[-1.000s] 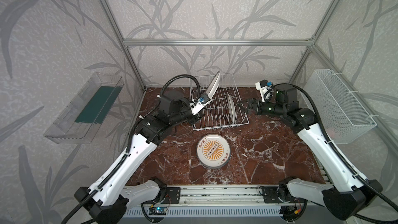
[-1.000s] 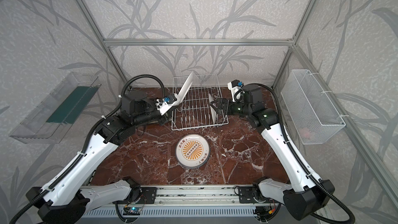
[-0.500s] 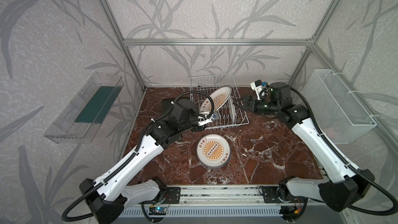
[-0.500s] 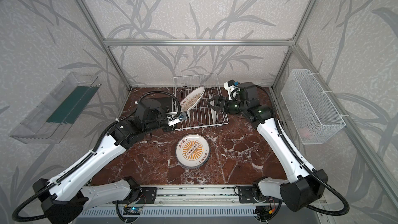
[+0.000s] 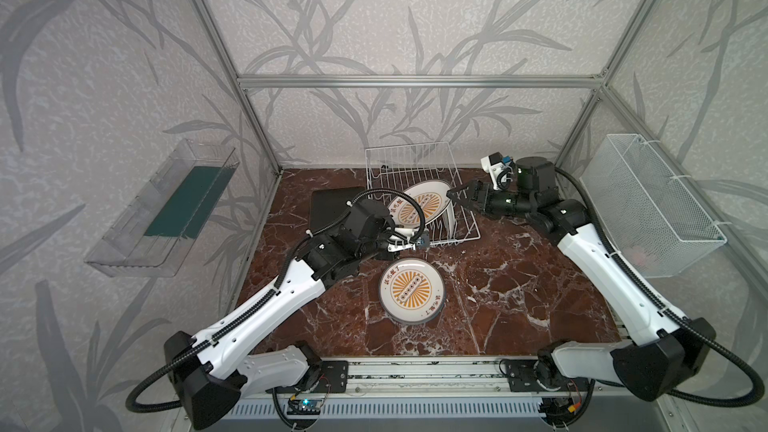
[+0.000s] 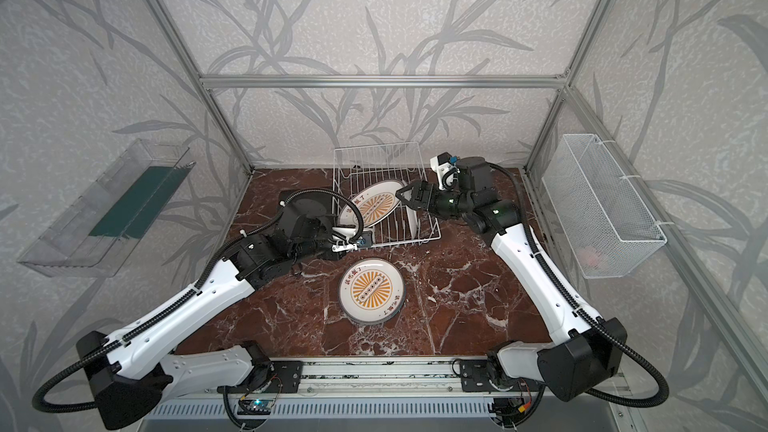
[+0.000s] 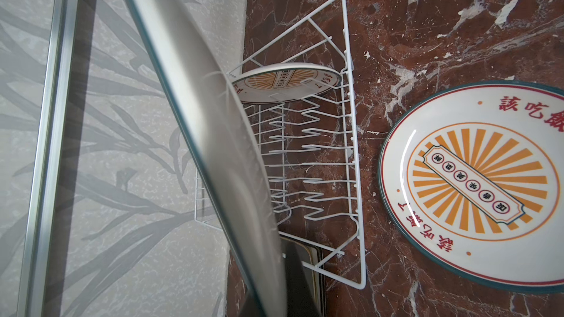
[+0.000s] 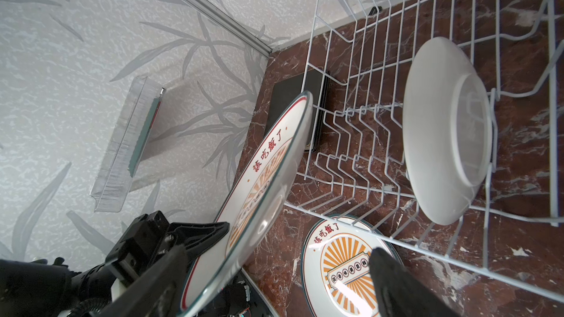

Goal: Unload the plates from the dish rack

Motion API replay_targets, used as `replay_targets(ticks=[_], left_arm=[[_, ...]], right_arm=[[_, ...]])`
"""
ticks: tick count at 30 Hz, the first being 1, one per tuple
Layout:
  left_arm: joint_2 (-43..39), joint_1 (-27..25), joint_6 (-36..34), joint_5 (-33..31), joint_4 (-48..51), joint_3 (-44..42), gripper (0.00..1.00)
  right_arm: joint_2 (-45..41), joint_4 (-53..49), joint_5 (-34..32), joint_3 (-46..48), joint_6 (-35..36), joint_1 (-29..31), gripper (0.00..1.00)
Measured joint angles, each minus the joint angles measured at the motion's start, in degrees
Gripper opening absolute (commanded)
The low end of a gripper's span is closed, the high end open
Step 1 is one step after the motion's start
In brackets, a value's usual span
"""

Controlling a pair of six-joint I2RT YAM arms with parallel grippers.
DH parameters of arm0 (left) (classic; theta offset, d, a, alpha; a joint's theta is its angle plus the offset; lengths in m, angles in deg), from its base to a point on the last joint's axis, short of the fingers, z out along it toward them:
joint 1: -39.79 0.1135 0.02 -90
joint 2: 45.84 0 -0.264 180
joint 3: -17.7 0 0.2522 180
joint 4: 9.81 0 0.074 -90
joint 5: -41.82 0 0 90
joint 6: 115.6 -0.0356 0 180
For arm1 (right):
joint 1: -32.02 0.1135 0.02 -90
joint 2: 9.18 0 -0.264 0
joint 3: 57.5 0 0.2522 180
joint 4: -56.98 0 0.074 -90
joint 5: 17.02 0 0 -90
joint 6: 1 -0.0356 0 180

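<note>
bench (image 5: 519,276) – flat plate (image 5: 412,290), black plates (image 5: 332,209) | rack (image 5: 409,160) – upright plate (image 5: 448,224) edge-on in both top views, white back only in right wrist view | left hand (image 8: 219,230) clamped on tilted plate (image 5: 419,207) | right hand (image 6: 405,199) apart beside rack

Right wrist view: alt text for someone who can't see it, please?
The left gripper holds a tilted sunburst plate by its rim near the white dish rack. A white plate stands upright in the rack, back to camera; another sunburst plate lies flat on the marble table.
</note>
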Motion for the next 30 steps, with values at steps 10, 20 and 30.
replay_targets(ticks=[10, 20, 30], left_arm=[[0.3, -2.5, -7.3, -5.1, -2.0, -2.9, 0.00], [1.2, -3.3, -10.8, -8.5, -3.9, -3.7, 0.00], [1.4, -3.8, -12.9, -10.0, -6.2, -4.7, 0.15]], right_arm=[[6.5, -2.8, -0.9, -3.3, -1.5, 0.7, 0.59], [8.3, -5.2, -0.3, -3.9, -2.1, 1.5, 0.40], [8.4, -4.3, 0.2, -2.5, -5.3, 1.4, 0.09]])
